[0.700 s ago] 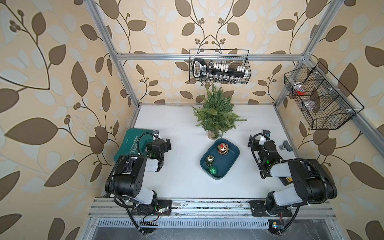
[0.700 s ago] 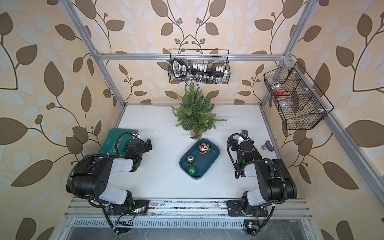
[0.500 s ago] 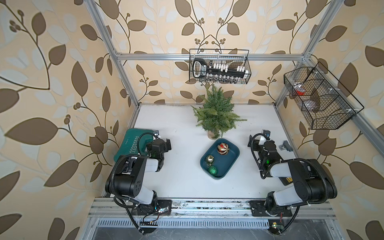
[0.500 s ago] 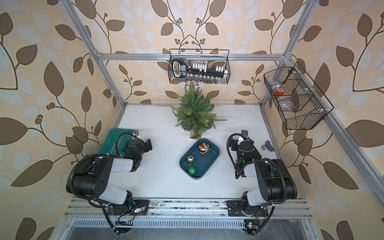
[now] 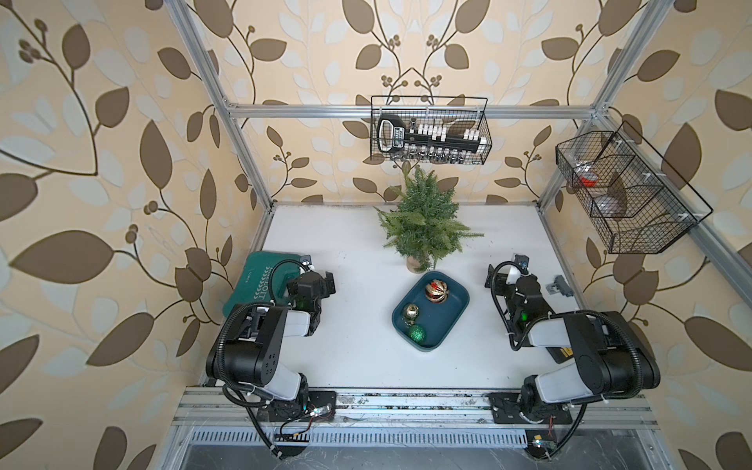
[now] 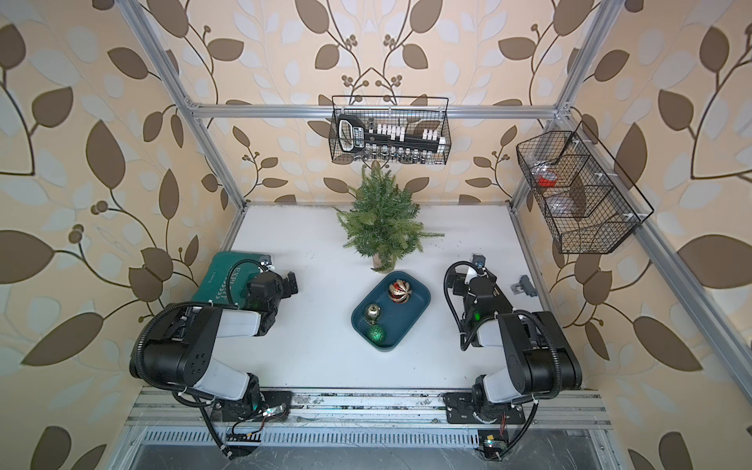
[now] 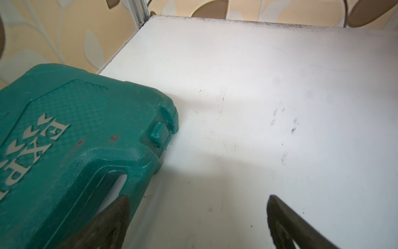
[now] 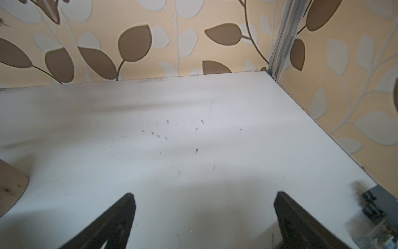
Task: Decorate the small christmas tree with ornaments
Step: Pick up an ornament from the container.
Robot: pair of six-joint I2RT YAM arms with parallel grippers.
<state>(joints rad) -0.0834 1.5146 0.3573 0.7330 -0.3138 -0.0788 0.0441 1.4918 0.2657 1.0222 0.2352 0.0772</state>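
Both wide & empty: left end effector [image 7: 199,197] by the green case [image 7: 75,140], right end effector [image 8: 204,196] prob. nearer the ornaments [image 5: 410,311], off to its left in the blue tray [image 5: 445,321] mid-bench [image 5: 358,252], whose long axis slants toward the small christmas tree [image 5: 423,228] just behind.

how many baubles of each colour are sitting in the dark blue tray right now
large red-and-gold ribbed round bauble: 1
small shiny gold round bauble: 1
small green glitter round bauble: 1
total: 3, all lying in the dark blue rounded plastic tray
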